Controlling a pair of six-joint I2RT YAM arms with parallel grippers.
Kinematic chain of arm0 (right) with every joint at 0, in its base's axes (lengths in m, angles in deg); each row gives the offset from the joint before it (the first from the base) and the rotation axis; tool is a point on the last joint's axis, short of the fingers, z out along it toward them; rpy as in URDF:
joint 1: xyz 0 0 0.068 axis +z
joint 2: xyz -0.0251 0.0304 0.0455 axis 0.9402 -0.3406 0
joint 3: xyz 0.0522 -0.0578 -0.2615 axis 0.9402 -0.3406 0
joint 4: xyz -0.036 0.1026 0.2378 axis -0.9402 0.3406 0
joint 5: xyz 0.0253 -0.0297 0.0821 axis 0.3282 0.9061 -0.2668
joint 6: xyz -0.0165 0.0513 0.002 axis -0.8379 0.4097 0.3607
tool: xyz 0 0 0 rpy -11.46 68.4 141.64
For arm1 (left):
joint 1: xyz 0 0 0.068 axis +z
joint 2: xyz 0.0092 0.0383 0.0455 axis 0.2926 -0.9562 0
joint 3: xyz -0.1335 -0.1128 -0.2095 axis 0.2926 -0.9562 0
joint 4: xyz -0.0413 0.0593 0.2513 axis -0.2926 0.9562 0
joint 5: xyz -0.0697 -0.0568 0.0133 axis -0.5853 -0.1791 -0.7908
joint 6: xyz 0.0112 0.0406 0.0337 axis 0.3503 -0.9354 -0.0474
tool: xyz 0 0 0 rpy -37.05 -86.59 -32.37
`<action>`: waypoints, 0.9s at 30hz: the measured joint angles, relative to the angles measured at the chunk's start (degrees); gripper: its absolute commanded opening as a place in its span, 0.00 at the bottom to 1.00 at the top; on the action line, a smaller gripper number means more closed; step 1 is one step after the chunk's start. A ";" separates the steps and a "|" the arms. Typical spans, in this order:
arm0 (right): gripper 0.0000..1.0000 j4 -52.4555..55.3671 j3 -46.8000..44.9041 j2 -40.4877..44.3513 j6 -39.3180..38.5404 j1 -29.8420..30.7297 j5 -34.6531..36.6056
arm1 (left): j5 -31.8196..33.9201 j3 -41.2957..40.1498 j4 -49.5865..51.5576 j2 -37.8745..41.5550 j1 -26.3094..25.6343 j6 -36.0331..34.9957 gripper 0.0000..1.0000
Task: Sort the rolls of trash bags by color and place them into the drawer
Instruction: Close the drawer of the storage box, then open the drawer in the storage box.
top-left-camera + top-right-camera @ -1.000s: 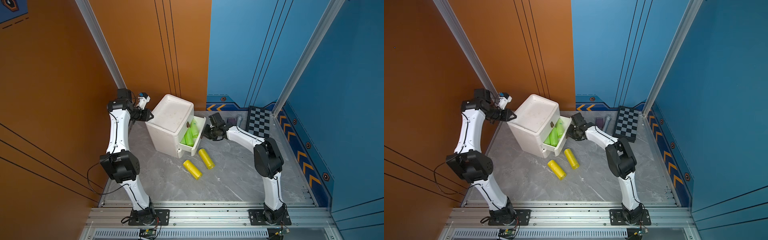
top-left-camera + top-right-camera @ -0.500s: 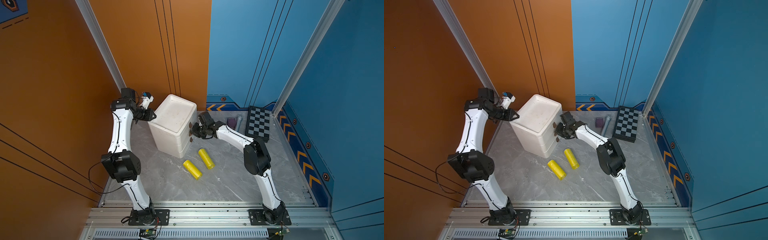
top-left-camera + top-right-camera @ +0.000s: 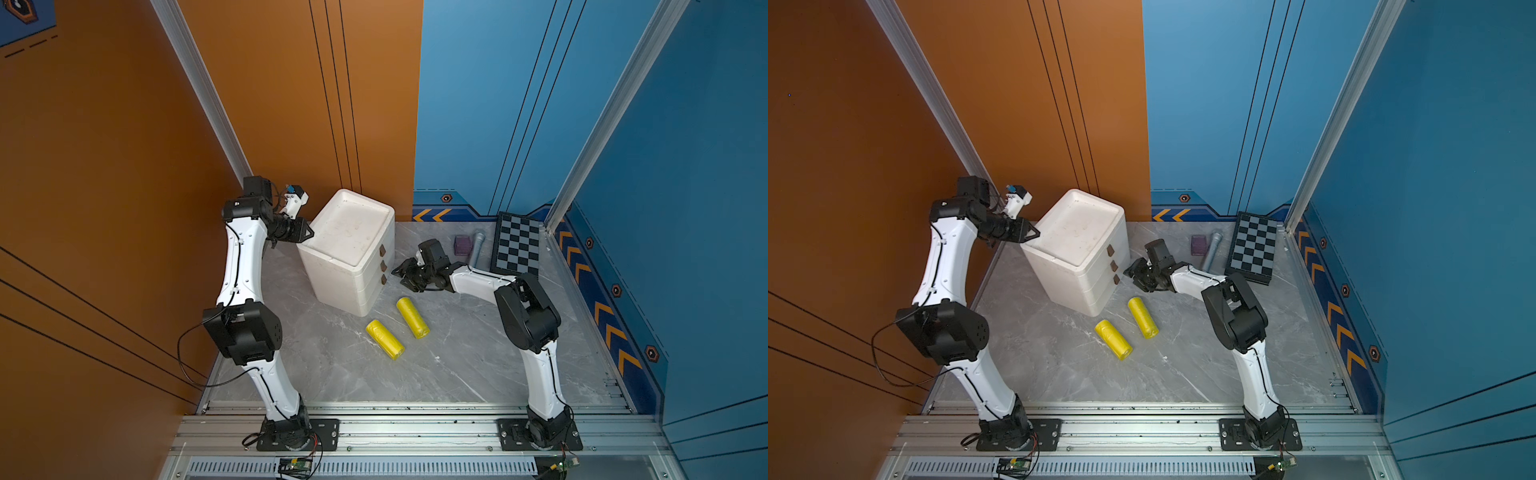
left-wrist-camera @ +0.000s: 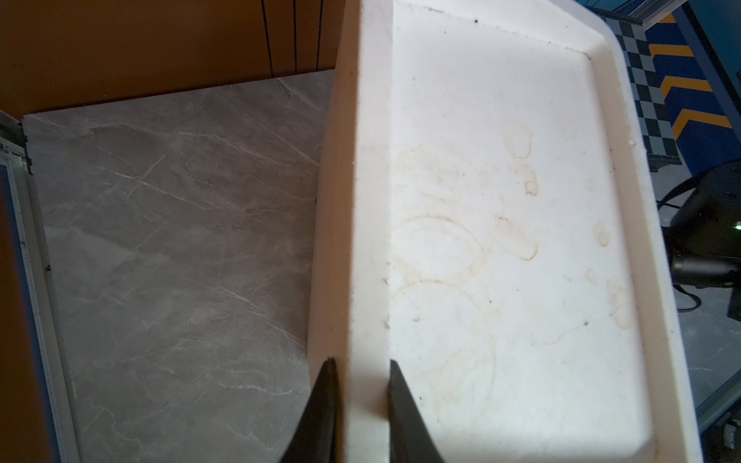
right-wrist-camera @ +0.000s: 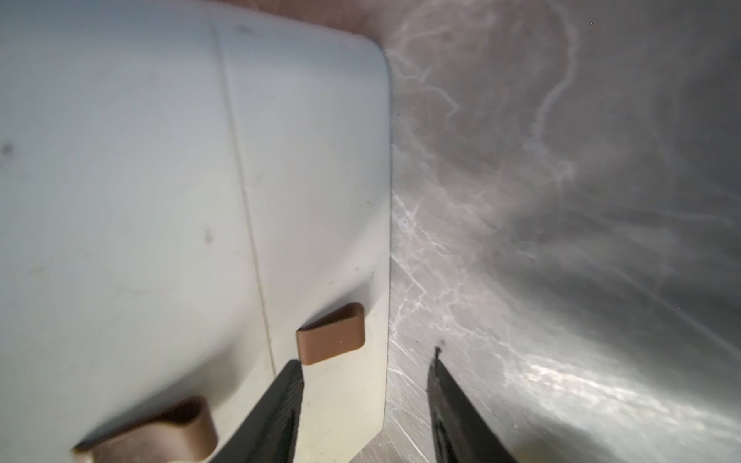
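Note:
Two yellow rolls of trash bags (image 3: 412, 317) (image 3: 385, 338) lie on the grey table in front of the white drawer unit (image 3: 349, 245); both top views show them (image 3: 1143, 316) (image 3: 1113, 338). All three drawers are pushed in, each with a brown handle (image 3: 383, 279). My left gripper (image 3: 308, 232) (image 4: 359, 362) is shut on the raised rim (image 4: 367, 240) of the unit's top at its left corner. My right gripper (image 3: 397, 272) (image 5: 367, 356) hangs open just off the unit's front, beside the lowest handle (image 5: 331, 334), nothing between its fingers.
A checkered board (image 3: 517, 245) leans at the back right, with a purple block (image 3: 462, 246) and a slim grey tube (image 3: 477, 249) beside it. Orange and blue walls close in the back and sides. The right arm's elbow (image 3: 525, 316) stands over the table's right half.
A drawer holding green rolls stood open a second ago; my right gripper pushed it in. That gripper has since drawn back from the front and opened. The left gripper kept its hold.

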 measured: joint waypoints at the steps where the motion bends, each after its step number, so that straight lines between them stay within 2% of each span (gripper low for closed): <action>1: 0.54 -3.63 -2.12 -0.04 1.79 -0.48 -0.72 | 0.02 0.00 0.02 0.00 0.02 0.02 0.00; 5: 0.54 -18.71 -5.75 -2.67 8.76 -1.27 -2.97 | 0.02 0.00 0.04 0.00 0.02 0.02 0.00; 9: 0.54 -28.13 -5.84 -6.08 12.61 -0.98 -4.50 | 0.02 0.00 0.04 0.00 0.02 0.02 0.00; 27: 0.54 -38.73 -8.33 -10.36 18.29 1.51 -4.76 | 0.02 0.00 0.04 0.00 0.02 0.02 0.00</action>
